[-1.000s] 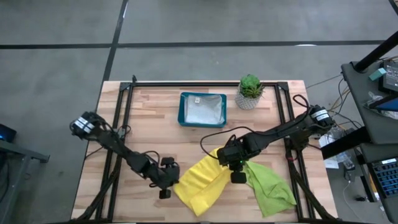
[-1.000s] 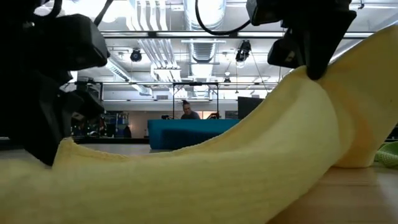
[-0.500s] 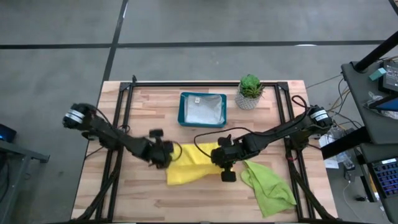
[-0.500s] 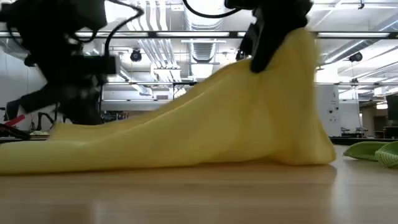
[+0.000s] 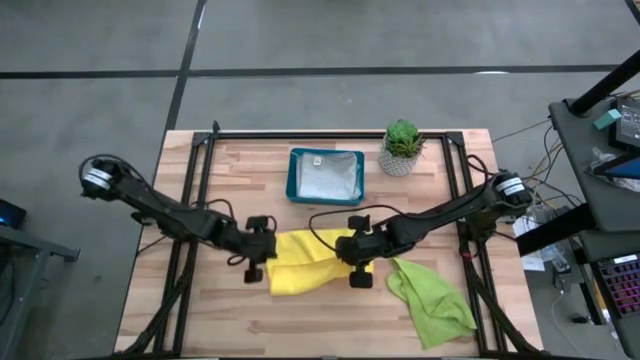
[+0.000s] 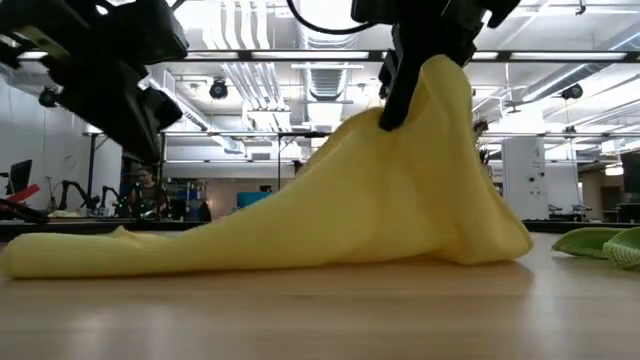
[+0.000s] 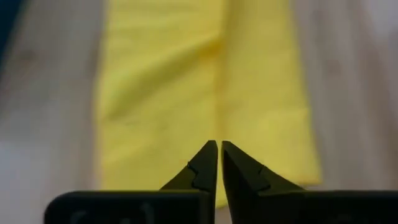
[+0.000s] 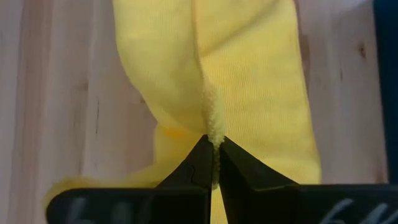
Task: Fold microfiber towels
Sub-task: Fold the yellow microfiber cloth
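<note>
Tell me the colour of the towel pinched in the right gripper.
Yellow. The towel shows best in the right wrist view, pinched by the right gripper.

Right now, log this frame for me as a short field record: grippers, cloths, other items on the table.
left gripper: shut, at the left edge of the yellow microfiber towel; no cloth visible between its fingers in the left wrist view
right gripper: shut on the yellow towel's right edge, lifting it into a peak
yellow towel: left part flat on the wooden table, right part raised
lime green microfiber towel: crumpled, right of the yellow one
teal rectangular tray: far side, holding pale cloth
small potted plant: right of tray
</note>
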`<state>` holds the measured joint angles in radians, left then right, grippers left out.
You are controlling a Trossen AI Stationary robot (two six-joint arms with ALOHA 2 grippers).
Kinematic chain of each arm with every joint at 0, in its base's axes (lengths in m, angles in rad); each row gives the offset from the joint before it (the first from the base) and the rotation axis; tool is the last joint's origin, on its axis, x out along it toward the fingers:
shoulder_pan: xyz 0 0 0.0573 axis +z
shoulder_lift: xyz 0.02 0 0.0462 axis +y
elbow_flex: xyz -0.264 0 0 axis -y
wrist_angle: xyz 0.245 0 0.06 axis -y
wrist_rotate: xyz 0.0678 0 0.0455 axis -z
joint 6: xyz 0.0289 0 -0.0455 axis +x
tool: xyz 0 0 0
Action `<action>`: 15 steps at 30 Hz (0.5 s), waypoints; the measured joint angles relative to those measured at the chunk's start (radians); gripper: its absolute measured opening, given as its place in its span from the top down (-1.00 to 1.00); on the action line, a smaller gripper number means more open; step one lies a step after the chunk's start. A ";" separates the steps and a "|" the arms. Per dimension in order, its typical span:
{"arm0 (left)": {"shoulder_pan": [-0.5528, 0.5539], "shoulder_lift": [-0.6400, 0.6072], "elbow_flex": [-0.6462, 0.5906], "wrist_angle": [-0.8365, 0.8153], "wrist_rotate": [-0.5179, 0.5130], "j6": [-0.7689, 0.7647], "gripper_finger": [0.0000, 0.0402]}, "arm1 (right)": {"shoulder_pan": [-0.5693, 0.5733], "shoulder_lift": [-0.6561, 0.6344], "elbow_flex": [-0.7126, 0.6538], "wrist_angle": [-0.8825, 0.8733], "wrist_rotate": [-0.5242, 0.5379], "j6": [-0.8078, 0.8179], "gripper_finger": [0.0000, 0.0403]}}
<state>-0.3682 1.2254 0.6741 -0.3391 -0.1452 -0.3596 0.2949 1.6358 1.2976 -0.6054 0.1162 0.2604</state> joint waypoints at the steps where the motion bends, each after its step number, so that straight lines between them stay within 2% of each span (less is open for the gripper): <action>1: -0.008 0.012 -0.010 0.036 0.015 -0.001 0.91 | 0.001 0.002 0.000 -0.001 0.000 0.000 0.96; 4: -0.028 0.052 -0.029 0.099 0.056 -0.033 0.74 | 0.004 0.017 -0.002 0.001 -0.001 0.001 0.96; 10: -0.048 0.162 -0.030 0.097 0.058 -0.157 0.38 | 0.009 0.019 -0.012 -0.004 -0.003 0.011 0.96; 15: -0.051 0.235 -0.016 0.100 0.058 -0.158 0.30 | 0.009 0.020 -0.014 -0.004 -0.003 0.013 0.96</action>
<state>-0.4194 1.4605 0.6581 -0.2393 -0.0869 -0.5179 0.3035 1.6554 1.2835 -0.6090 0.1127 0.2738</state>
